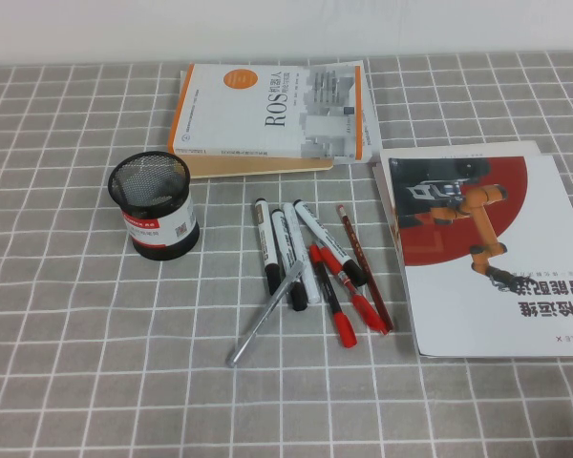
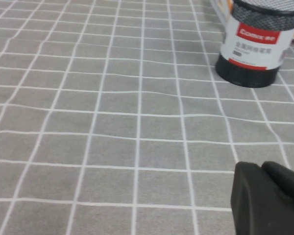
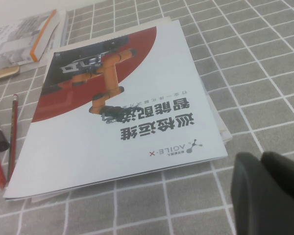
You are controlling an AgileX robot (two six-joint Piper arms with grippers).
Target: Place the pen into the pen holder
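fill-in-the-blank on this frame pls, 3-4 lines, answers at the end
1. The pen holder stands upright on the checked cloth, on the robot's ____ of the markers.
2. The pen holder's mesh cup has ____ pens in it.
3. The silver-grey pen lies across the lower ends of the ____.
4. The ROS book lies on the far side of the markers, and the brochure on the robot's ____.

Missing words: left; no; markers; right
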